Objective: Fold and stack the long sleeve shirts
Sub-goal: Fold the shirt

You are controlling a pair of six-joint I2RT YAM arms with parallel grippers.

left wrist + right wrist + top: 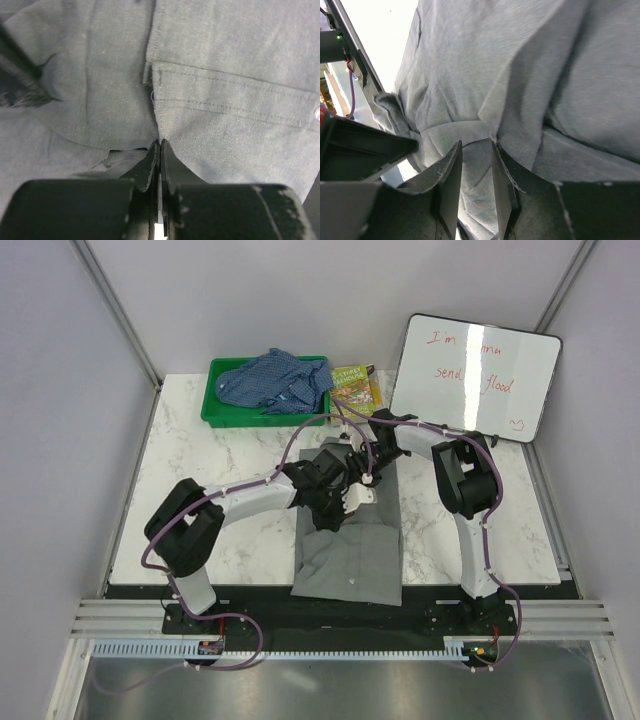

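Left wrist view has the left gripper [160, 144] with its jaws pressed almost together on a pinch of the grey shirt [235, 45], right where a stitched seam runs into the tips. The right gripper [476, 146] holds its jaws a narrow gap apart with grey cloth filling that gap. Creases fan out from it, but I judge it has not yet closed on a fold. From above, both sit close together over the middle of this shirt, which lies along the near middle of the tabletop [200, 460]. The blue shirt [272, 380] is crumpled in the green bin [214, 408] at the far side, well apart from either arm. The cloth looks light, limp and thin, so it should sag and bunch wherever it is not supported. It will likely handle best when taken at doubled seams, hems or corners, with the two holds spread wide so the panel hangs flat.
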